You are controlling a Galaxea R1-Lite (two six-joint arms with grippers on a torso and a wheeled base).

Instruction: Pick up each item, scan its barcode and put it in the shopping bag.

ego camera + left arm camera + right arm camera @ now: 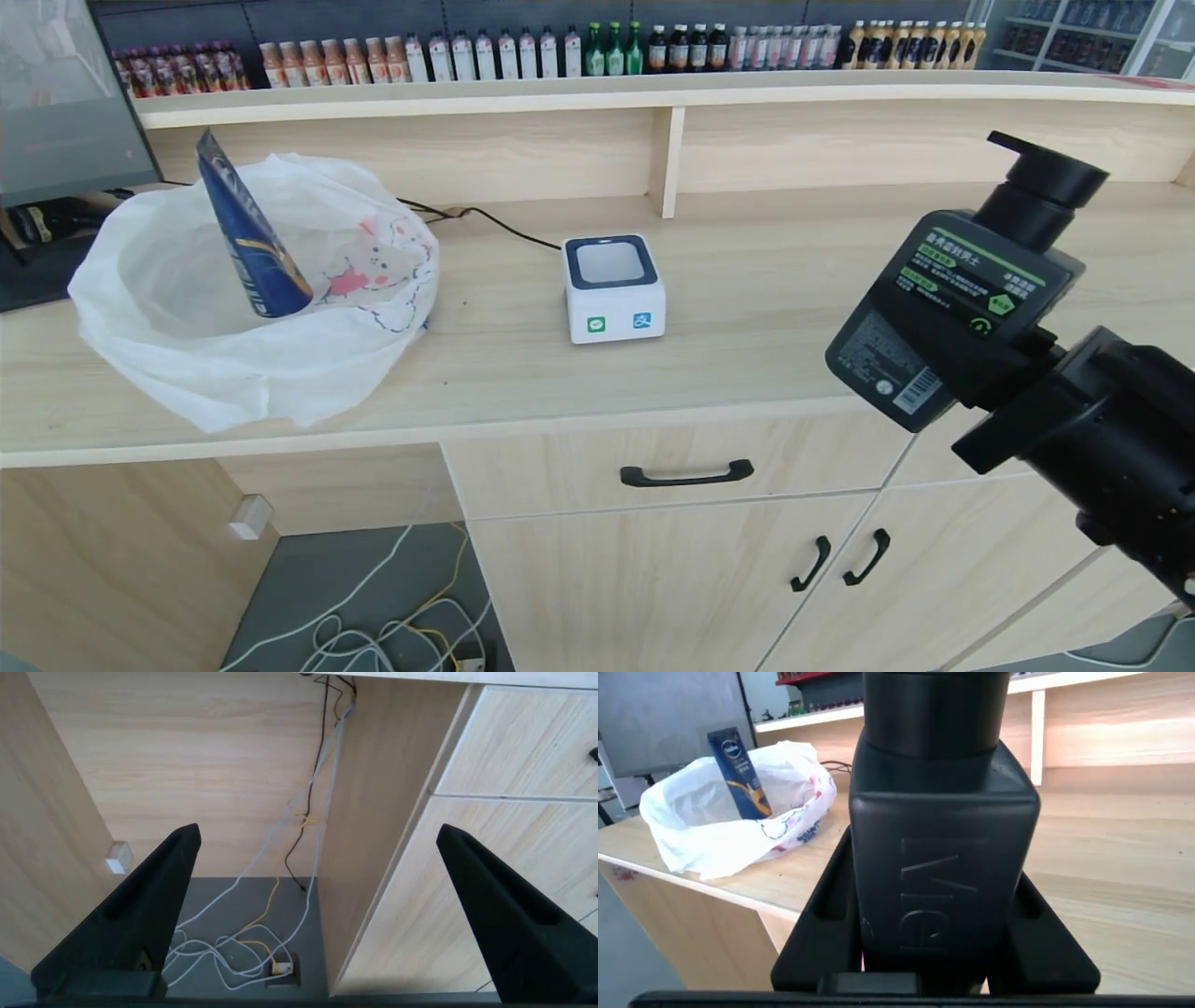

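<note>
1. Nearest: my right gripper (1004,378), clamped on the black pump bottle (952,308) and holding it in the air at 3 o'clock of the scanner. The bottle is matte, square-shouldered plastic. The head view gives its green-striped label and white barcode patch; the right wrist view gives its plain embossed back.
2. My left gripper (318,835), fingers spread wide and empty, below the counter, above loose cables (243,943).
3. Scanner (614,287): white cube with a glassy top, on the wooden counter (747,299).
4. Shopping bag (187,345): crinkled white plastic at the scanner's 9 o'clock, with a blue packet (247,233) leaning inside.
5. Farthest, at 12 o'clock: shelf bottles (597,51).
</note>
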